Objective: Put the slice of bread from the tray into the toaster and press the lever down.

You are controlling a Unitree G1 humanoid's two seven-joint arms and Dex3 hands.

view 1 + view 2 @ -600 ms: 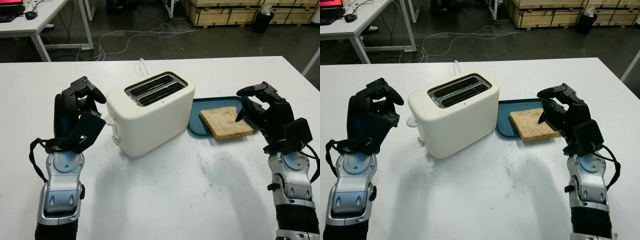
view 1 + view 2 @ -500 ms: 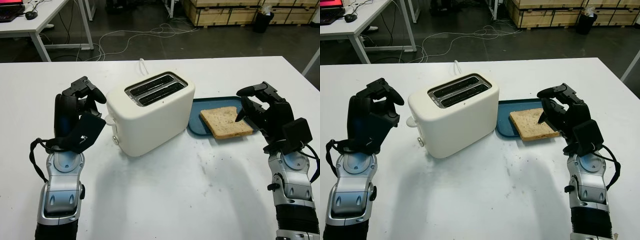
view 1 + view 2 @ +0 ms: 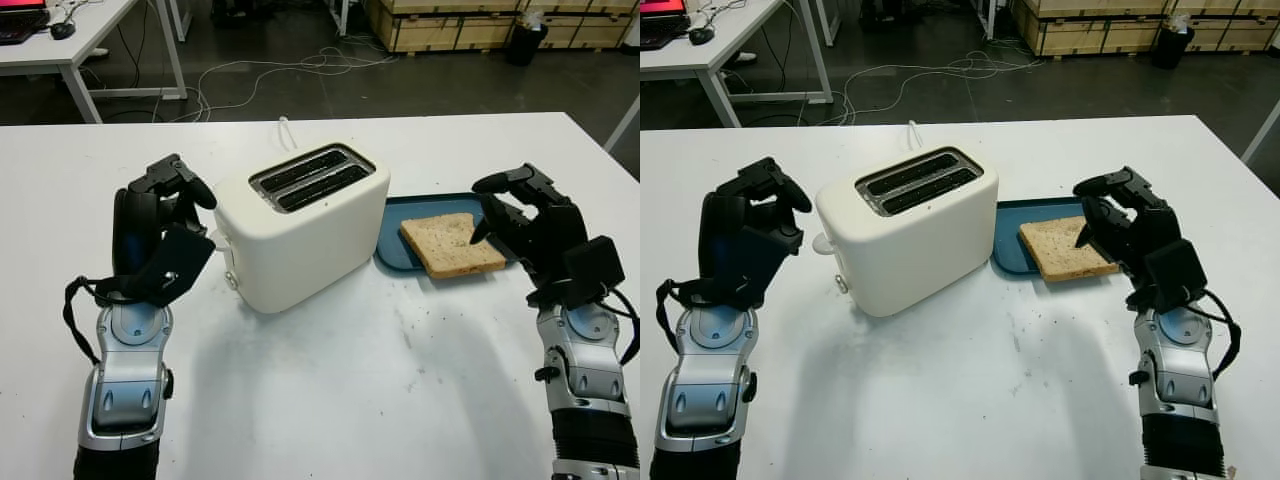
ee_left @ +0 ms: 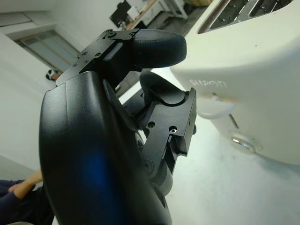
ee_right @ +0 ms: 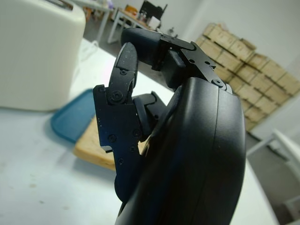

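White tabletop (image 3: 330,400) fills the near part of the scene, speckled with a few dark crumbs in front of the tray. Nearest on each side rise the robot's two forearms. The left hand (image 3: 155,235) is raised just beside the toaster's lever end, black fingers (image 4: 150,47) curled inward with nothing in them; it stands close to the small white lever knob (image 4: 213,108) without touching it. The right hand (image 3: 530,225) hangs over the right edge of the tray, its fingers (image 5: 124,70) likewise curled and grasping nothing, one fingertip pointing down toward the bread. Between the hands stands the cream two-slot toaster (image 3: 300,235), turned at an angle, both slots on top unfilled and the lever up. Just right of it, touching or nearly so, lies the dark blue tray (image 3: 395,245). The slice of brown bread (image 3: 452,243) rests flat on this tray, overhanging its near rim slightly. A white power cord (image 3: 285,130) runs from behind the toaster toward the table's far edge. Beyond are a grey floor with loose cables (image 3: 300,70) and stacked wooden crates (image 3: 450,25).
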